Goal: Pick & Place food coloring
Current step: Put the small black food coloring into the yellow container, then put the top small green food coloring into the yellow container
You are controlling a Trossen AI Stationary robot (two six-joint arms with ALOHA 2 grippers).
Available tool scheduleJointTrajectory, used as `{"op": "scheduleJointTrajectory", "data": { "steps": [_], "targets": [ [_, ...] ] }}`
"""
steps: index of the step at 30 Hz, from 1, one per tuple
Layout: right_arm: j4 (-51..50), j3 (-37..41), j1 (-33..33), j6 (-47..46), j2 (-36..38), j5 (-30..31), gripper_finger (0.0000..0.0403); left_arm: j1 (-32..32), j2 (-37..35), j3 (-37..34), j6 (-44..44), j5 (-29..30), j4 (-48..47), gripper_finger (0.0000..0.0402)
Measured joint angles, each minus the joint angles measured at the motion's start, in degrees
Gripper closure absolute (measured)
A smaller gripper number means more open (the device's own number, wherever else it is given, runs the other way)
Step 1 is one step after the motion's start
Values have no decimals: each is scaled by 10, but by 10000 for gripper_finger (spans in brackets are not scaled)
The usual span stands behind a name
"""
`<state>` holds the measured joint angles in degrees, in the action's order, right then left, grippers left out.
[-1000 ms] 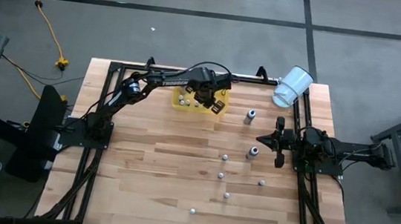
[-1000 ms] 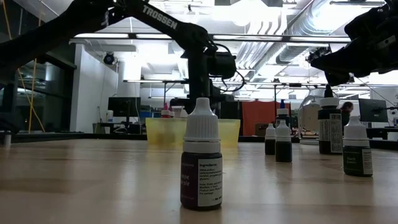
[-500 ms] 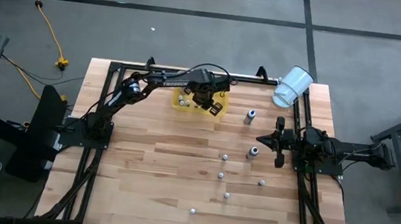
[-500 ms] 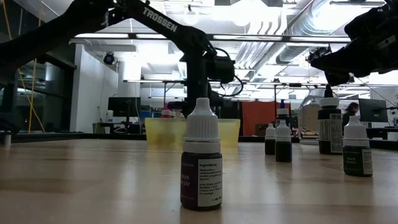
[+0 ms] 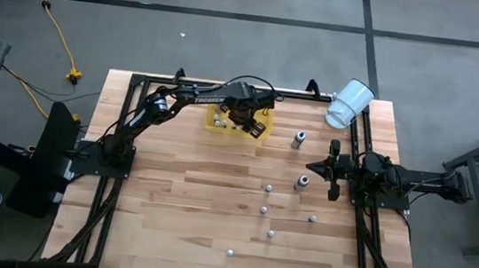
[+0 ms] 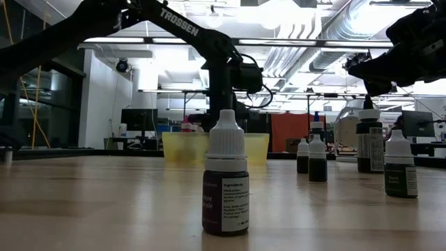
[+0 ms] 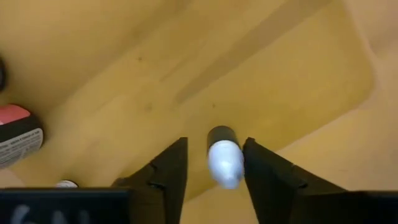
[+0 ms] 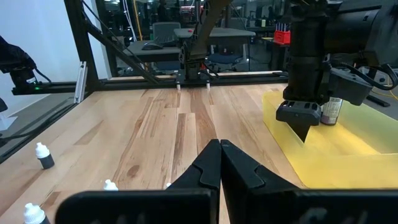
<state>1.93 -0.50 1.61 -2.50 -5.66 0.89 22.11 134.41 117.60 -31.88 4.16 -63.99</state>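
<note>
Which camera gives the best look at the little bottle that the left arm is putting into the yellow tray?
The left wrist view: the bottle, pale cap and dark body, sits between the left gripper's parted fingers over the yellow tray floor. In the high view the arm covers it; the low and right wrist views show only the arm at the tray.

Wooden table [image 5: 169,207], yellow tray [image 5: 215,124], white cup [image 5: 349,104], scattered bottles [image 5: 269,188]

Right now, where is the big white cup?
In the high view, the white cup lies tipped over at the table's far right corner, beyond the right arm and right of the yellow tray.
</note>
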Motion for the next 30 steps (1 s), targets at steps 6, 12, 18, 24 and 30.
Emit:
{"op": "scheduleJointTrajectory", "data": {
  "steps": [6, 12, 18, 24, 30],
  "targets": [
    [0, 0, 0, 0, 0, 0, 402, 0, 0, 3, 7, 1, -1, 223],
    [0, 0, 0, 0, 0, 0, 402, 0, 0, 32, 30, 9, -9, 219],
    [0, 0, 0, 0, 0, 0, 402, 0, 0, 79, 66, 6, -17, 219],
    [0, 0, 0, 0, 0, 0, 402, -5, -1, 138, 149, -24, -42, 219],
    [0, 0, 0, 0, 0, 0, 402, -20, -16, 170, 228, -63, -63, 218]
  ]
}}
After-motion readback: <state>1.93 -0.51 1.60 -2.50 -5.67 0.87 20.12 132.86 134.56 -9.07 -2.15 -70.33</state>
